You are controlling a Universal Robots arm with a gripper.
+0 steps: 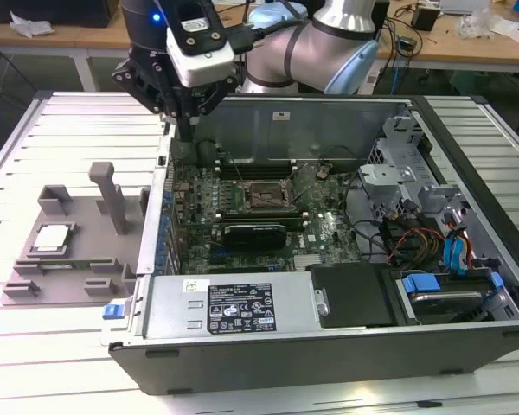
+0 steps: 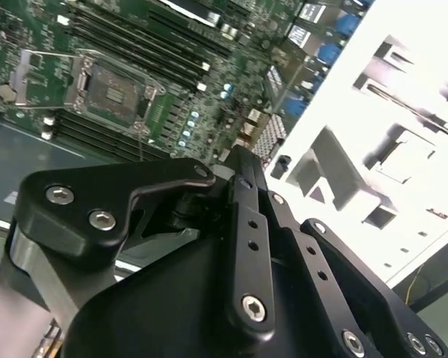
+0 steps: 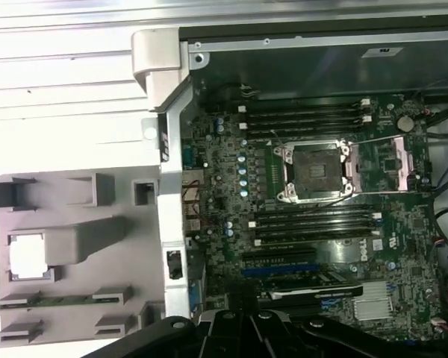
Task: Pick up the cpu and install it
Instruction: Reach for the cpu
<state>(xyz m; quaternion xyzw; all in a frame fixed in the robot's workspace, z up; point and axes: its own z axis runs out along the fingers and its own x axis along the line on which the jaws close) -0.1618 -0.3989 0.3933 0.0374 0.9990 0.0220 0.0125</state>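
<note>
cpu (image 1: 52, 239) sits in grey fixture tray (image 1: 82, 209), untouched.

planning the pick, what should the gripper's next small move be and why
Probably shift the gripper toward the exterior view's left, over the grey fixture tray: the cpu lies there untouched, the gripper hangs by the case wall, and the socket looks empty.

Silvery metal-topped cpu (image 1: 52, 238), matt grey plastic tray (image 1: 80, 210), dull sheet-metal case (image 1: 329, 121)
</note>
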